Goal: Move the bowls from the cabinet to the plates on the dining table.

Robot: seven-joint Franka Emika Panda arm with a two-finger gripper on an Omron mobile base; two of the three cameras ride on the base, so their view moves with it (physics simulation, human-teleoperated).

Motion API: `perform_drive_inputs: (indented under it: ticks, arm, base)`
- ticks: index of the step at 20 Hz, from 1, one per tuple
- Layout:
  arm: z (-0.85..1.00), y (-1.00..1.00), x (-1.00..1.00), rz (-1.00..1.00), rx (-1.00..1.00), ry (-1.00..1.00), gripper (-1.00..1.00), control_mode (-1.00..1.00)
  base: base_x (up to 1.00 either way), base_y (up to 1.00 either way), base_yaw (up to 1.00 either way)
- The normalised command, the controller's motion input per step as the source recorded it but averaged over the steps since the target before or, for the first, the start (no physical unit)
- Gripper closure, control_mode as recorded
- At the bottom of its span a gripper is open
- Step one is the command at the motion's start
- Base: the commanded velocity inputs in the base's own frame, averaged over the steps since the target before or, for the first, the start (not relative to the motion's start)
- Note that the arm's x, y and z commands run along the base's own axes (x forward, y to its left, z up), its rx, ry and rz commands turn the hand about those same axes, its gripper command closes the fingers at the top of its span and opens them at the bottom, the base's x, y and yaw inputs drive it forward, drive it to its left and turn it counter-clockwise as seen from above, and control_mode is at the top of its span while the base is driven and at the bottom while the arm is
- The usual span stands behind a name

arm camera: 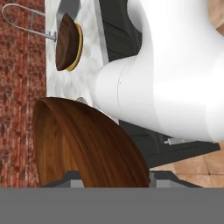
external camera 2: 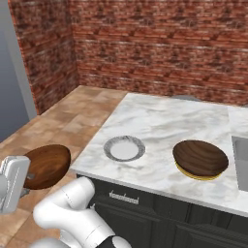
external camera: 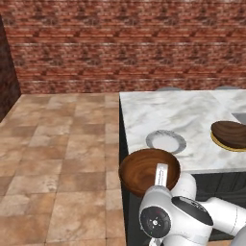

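Bowls: one round reddish-brown wooden bowl (external camera 2: 200, 158) is already set on the yellow-rimmed plate (external camera 2: 203, 176) on the white marble bench (external camera 2: 160, 121). The second bowl (external camera: 146, 169) is gripped by the jaws, held off the bench edge; the pale white-grey plate (external camera: 166, 141) is left unfilled.

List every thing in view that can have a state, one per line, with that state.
Held wooden bowl: gripped at its rim, in the air off the table's edge, tilted.
Second wooden bowl: resting on the yellow-rimmed plate.
Pale plate: bare, flat on the marble table.
Gripper: fingers shut on the held bowl's rim.
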Motion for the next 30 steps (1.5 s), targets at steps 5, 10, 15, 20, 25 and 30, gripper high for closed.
perform_drive_inputs:
  ticks: [5, 10, 15, 20, 25, 30]
  arm:
    - [0.00, 0.00, 0.00, 0.00, 0.00, 0.00, 1.00, 1.00]
    - [-0.05, 0.00, 0.01, 0.00, 0.00, 0.00, 1.00, -1.00]
    - [0.04, -0.20, 0.25, 0.00, 0.00, 0.00, 1.00, -1.00]
    - [0.27, -0.39, 0.40, 0.00, 0.01, 0.00, 1.00, -1.00]
    - [0.36, -0.38, 0.33, 0.00, 0.03, 0.00, 1.00, -1.00]
    - [0.41, -0.30, 0.16, 0.00, 0.09, 0.00, 1.00, -1.00]
  base:
    - [0.00, 0.00, 0.00]
    - [0.00, 0.00, 0.00]
    - [0.00, 0.00, 0.00]
    - [0.00, 0.00, 0.00]
    - [0.00, 0.00, 0.00]
    - [0.00, 0.00, 0.00]
